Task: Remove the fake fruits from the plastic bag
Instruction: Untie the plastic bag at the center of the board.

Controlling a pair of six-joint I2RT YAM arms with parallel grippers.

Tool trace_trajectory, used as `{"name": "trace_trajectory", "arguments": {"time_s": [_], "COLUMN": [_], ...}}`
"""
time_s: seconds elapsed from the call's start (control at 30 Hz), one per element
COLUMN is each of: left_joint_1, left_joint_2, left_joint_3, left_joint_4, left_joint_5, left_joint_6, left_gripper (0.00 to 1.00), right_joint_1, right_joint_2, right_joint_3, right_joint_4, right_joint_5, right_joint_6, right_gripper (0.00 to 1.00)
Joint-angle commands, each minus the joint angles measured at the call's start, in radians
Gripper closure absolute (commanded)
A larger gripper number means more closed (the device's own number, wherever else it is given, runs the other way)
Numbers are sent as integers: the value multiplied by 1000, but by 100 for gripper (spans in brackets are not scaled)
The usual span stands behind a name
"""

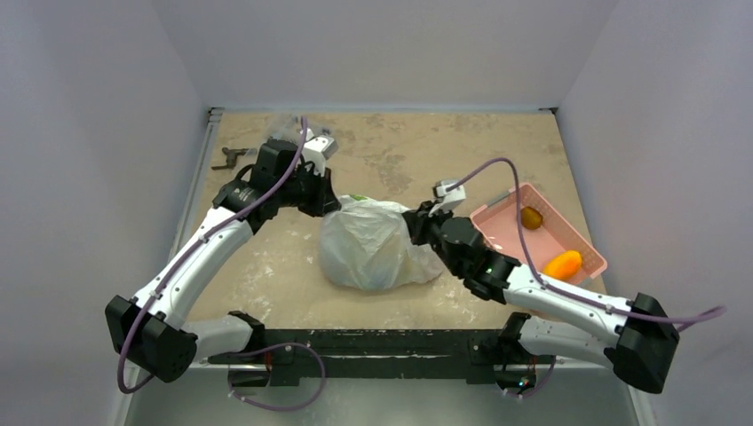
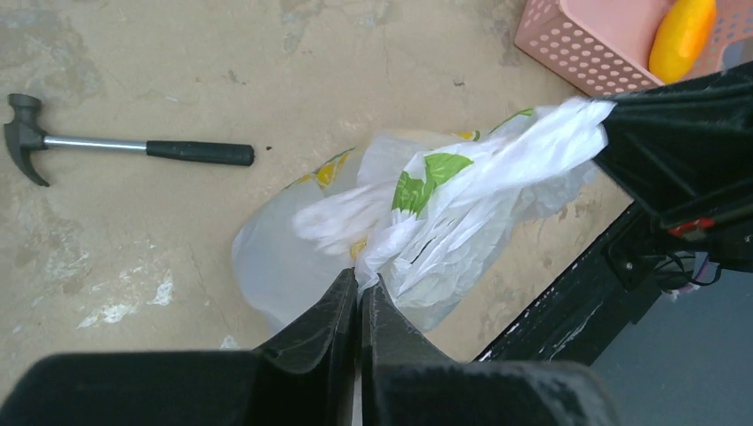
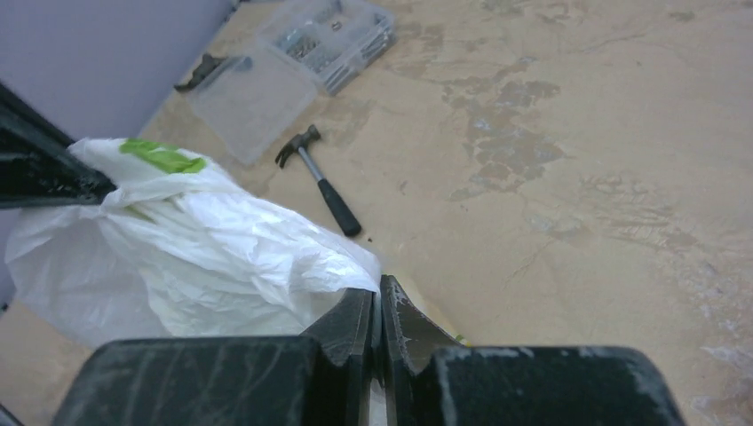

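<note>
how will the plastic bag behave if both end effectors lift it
Probably floppy: the plastic bag is thin, crinkled film that drapes between the left end effector and right end effector. Likely bottom-heavy, since its bulging belly rests on the table. The glossy film could slip from a pinch.

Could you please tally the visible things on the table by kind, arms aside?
Plastic bag: 1
Pink basket: 1
Fruits in the basket: 2, brownish and orange
Hammer: 1
Clear parts box: 1
Small dark tool: 1
Total: 7
</note>
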Motion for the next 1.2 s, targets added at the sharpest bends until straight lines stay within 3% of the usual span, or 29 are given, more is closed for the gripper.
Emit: {"name": "trace_trajectory", "arguments": {"time_s": [0.0, 0.13, 0.27, 0.37, 0.6, 0.77, 0.83, 0.97, 1.0, 1.1, 1.17], "left_joint_1": [75, 86, 86, 86, 86, 86, 86, 86, 86, 86, 87], "left_joint_2": [-72, -79, -49, -21, -3, -3, -6, -9, -13, -41, -84], "left_joint_3": [-22, -28, -26, -19, -16, -18, -21, -19, -20, -18, -37], "left_joint_4": [61, 73, 94, 95, 94, 101, 102, 98, 96, 86, 104], "left_joint_5": [-77, -46, 86, 142, 177, 194, 186, 173, 162, 75, 17], "left_joint_6": [-39, -45, -41, -54, -54, -48, -48, -49, -48, -50, -57], "left_gripper": [100, 100, 100, 100, 100, 100, 100, 100, 100, 100, 100], "right_joint_1": [-179, -235, -235, -232, -204, -190, -189, -187, -188, -193, -208], "right_joint_2": [-98, -74, -38, -34, -64, 34, 86, 135, 127, 60, -15], "right_joint_3": [-121, -118, -32, 26, 87, 175, 219, 253, 242, 154, 63], "right_joint_4": [111, 108, -3, -77, -106, -108, -127, -121, -106, -14, 64], "right_joint_5": [-188, -327, -352, -358, -447, -414, -388, -365, -341, -264, -182], "right_joint_6": [163, 162, -18, -147, -276, -277, -262, -198, -158, 4, 124], "right_gripper": [97, 99, 95, 78, 26, 20, 22, 37, 44, 85, 98]}}
